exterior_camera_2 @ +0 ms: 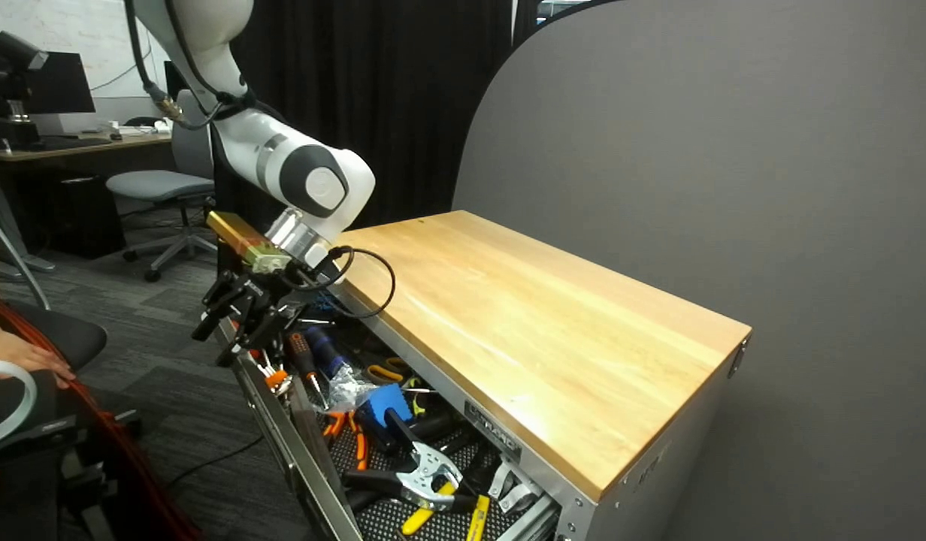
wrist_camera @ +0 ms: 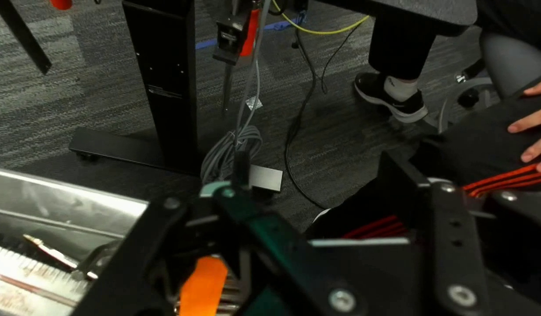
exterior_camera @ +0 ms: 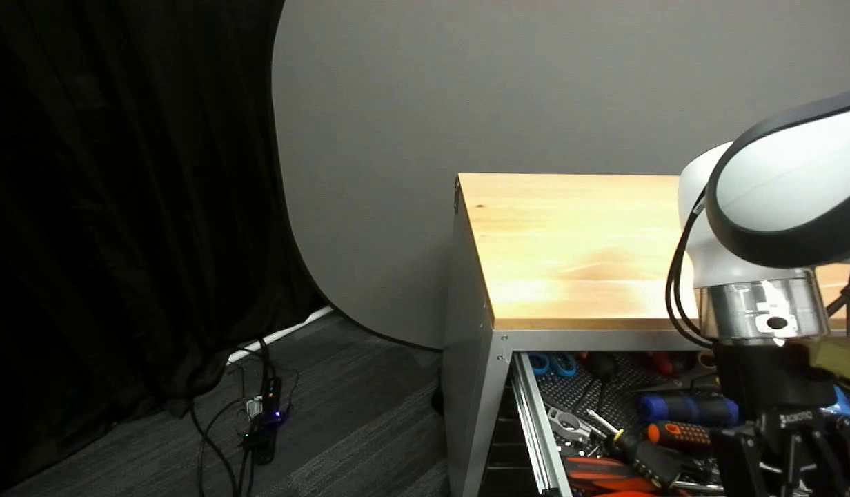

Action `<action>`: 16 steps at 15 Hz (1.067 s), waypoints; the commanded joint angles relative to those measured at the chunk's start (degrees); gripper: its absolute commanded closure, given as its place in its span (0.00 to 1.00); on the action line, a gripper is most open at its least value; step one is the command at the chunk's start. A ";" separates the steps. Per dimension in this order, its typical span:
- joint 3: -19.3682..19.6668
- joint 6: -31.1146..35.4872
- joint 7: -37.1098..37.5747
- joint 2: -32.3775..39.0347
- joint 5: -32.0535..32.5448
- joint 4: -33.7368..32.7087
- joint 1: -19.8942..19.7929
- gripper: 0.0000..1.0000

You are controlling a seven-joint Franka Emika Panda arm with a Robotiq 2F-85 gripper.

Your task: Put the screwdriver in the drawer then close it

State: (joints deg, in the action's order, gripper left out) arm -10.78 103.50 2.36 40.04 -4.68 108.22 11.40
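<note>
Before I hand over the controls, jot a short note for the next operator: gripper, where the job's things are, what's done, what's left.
The gripper is open, with nothing between its fingers, close to the drawer's front edge.
The drawer is pulled out and holds a jumble of tools.
The screwdriver: I can't single out the small black-handled one with certainty in any view.
Done: the drawer stands open; whether the screwdriver is already in can't be confirmed.
Left: find the screwdriver, place it if it isn't in, then close the drawer.
</note>
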 commanded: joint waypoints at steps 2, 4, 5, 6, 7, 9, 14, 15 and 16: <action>1.08 10.59 8.45 -0.06 -2.65 3.95 2.90 0.65; 1.30 17.78 12.63 -0.24 -3.32 6.04 4.00 0.81; 1.20 19.59 14.72 -0.89 -3.77 6.75 4.50 0.89; 1.32 21.79 16.80 -1.43 -3.53 7.48 5.26 0.91; 1.51 23.79 18.70 -1.99 -3.14 8.06 6.05 0.93; 1.86 27.68 21.76 -2.63 -2.47 8.53 7.61 0.98; 4.60 37.05 27.69 -1.63 0.61 7.16 11.88 0.92; 5.39 38.70 28.74 -1.39 1.49 6.81 12.69 0.91; 6.33 40.29 29.72 -0.91 2.56 6.13 13.52 0.92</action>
State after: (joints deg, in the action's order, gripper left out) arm -7.44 135.62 28.52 36.39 -5.00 116.34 21.80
